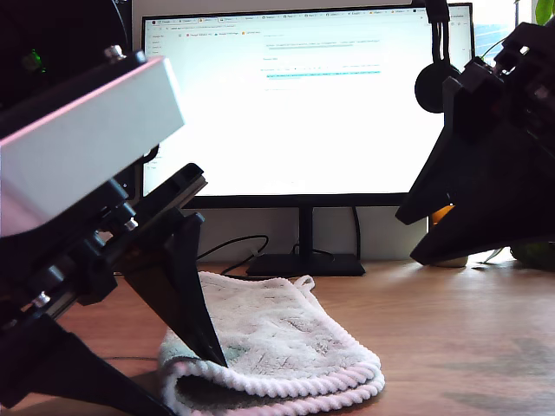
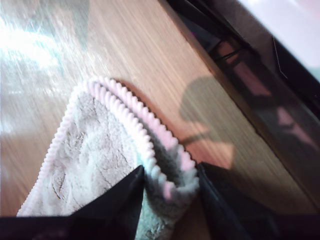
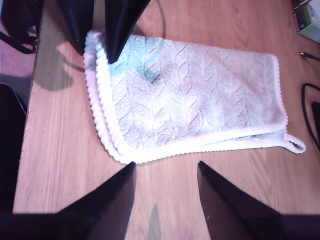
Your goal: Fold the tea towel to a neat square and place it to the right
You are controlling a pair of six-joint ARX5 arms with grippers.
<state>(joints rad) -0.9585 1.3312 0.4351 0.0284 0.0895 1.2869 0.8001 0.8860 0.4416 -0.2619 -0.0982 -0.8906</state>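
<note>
Lying folded on the brown wooden worktop (image 1: 451, 347), the fluffy off-white terry tea towel (image 1: 286, 347) has its ribbed pink hem pinched by my first gripper (image 2: 170, 182). My second gripper (image 3: 165, 170) hangs above, jaws apart, holding nothing.

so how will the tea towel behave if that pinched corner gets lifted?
Probably floppy: the tea towel lies limp and folded on the desk. My first gripper pinches only the thick hem, so the rest should drape. Fluffy pile suggests light, grippy, unlikely to slip.
</note>
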